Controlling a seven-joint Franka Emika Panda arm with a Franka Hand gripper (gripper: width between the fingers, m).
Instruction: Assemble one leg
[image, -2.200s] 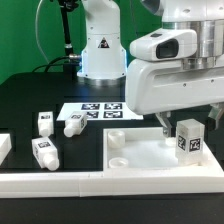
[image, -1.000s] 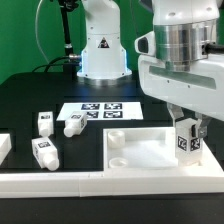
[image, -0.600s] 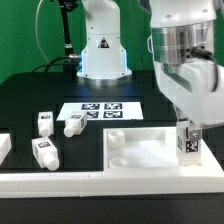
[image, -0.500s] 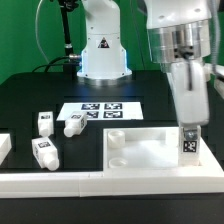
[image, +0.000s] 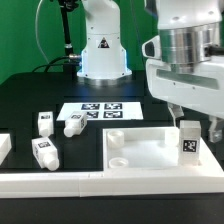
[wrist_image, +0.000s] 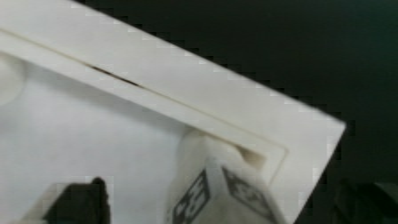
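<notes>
A white leg (image: 188, 140) with a black-and-white tag stands upright in the corner of the flat white tabletop (image: 150, 156) at the exterior view's right. My gripper (image: 195, 122) hangs over it, open, one finger on each side of the leg's top and apart from it. In the wrist view the leg (wrist_image: 222, 190) stands near the tabletop's rimmed corner (wrist_image: 125, 130), with a gap between it and a dark finger (wrist_image: 80, 200). Three more legs lie on the black table: two (image: 44, 122) (image: 72, 124) near the marker board, one (image: 43, 152) nearer the front.
The marker board (image: 97, 112) lies behind the tabletop. The robot base (image: 100, 50) stands at the back. A white block (image: 4, 146) sits at the exterior view's left edge. A white rail (image: 90, 183) runs along the front.
The gripper was shut on the upright leg and turned with it over the corner. It has since turned back and opened; the leg stands on its own.
</notes>
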